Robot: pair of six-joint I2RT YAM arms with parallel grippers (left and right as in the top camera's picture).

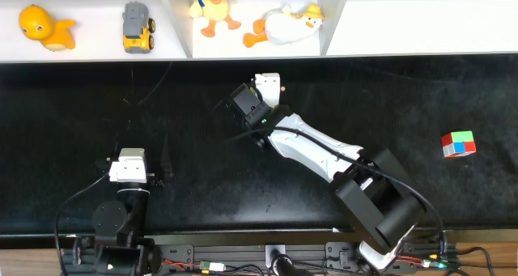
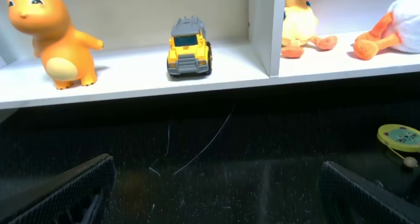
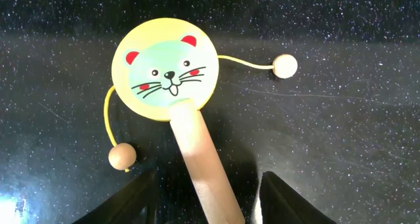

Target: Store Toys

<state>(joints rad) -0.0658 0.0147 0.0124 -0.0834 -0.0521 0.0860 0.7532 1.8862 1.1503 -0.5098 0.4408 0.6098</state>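
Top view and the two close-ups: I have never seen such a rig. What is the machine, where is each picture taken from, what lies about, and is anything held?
Two robot arms at a black table. The top view looks down from above: left arm at the left, right arm stretched to the middle. The other two pictures come from wrist cameras. On the white shelf sit an orange figure, a yellow truck, a yellow duck and a white duck. A coloured cube lies on the table. Nothing is held: the right arm's jaws stand open either side of the handle of a cat-faced rattle drum; the left arm's are open and empty.
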